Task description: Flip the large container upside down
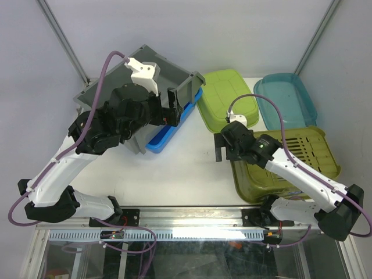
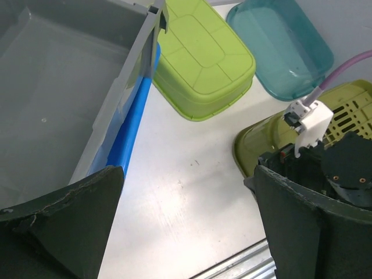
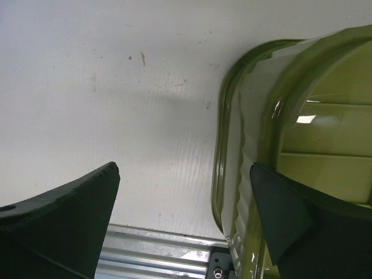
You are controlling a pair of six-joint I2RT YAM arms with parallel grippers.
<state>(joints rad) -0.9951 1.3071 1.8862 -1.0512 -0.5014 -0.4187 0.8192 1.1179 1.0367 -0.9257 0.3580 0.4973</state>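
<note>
Grey plastic made up the large container (image 1: pixel 170 72), which sat at about ten o'clock on the white table (image 1: pixel 186 168) in the overhead view. It was tilted with its open side still upward. Its three o'clock edge lay over a blue tub (image 1: pixel 168 132), which stuck out from beneath it toward five o'clock. The left wrist view showed the container's smooth inside (image 2: pixel 52 87) bare, with nothing in it, and the blue tub's rim (image 2: pixel 131 128) running along the foot of its wall.

At twelve o'clock lay a lime-green tub (image 1: pixel 224 96), which seemed to lie bottom-up, its panelled base showing. A teal tub (image 1: pixel 288 99) lay just beside it at two o'clock, open side up and holding nothing. An olive-green slotted basket (image 1: pixel 308 151) sat at four o'clock, partly covered by the right arm. What it held could not be told.

The left gripper (image 1: pixel 171 110) hung near the container's three o'clock wall with its fingers spread wide and gripping nothing. The right gripper (image 1: pixel 224 145) hovered over bare table at the basket's nine o'clock rim (image 3: pixel 229 145), its fingers likewise wide apart and empty.
</note>
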